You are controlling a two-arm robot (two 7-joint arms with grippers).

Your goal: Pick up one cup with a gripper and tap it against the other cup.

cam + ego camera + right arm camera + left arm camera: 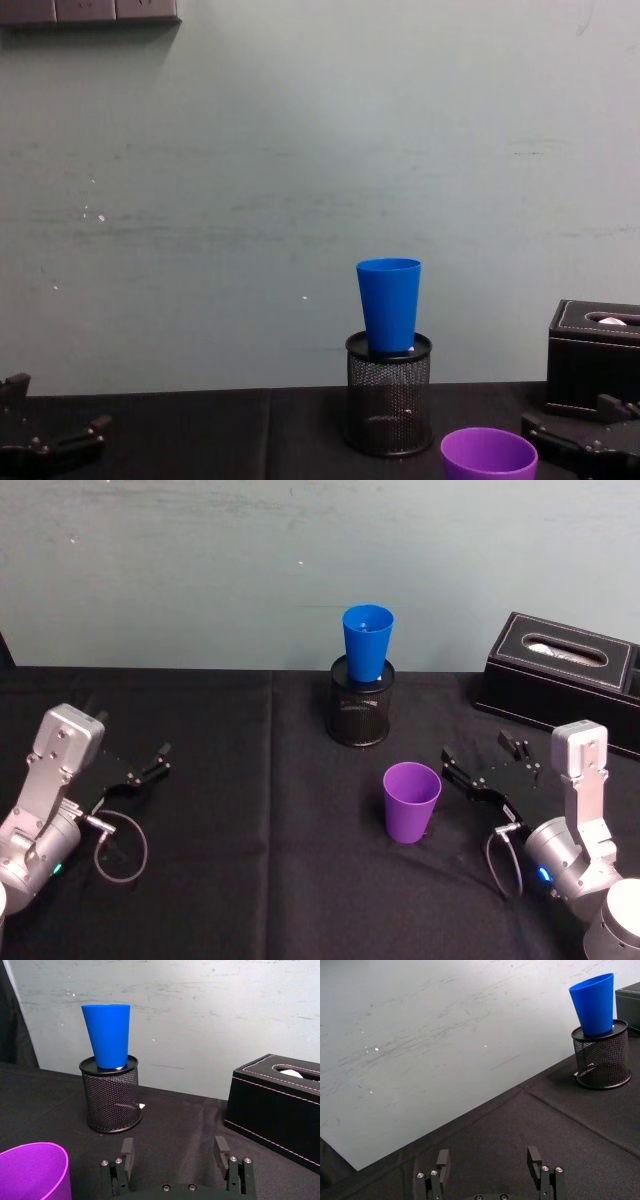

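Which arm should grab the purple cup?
Right. The right gripper sits open just beside the purple cup, fingers pointing past it toward the wall. The left gripper, also open, is far across the table, with nothing near it.

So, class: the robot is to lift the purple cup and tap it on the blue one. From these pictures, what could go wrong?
1. The blue cup stands on top of a mesh pen holder, so a hard tap may tip it over.
2. The purple cup is smooth and tapered; it might slip from the open right claw.
3. The tissue box sits close to the right arm's path.
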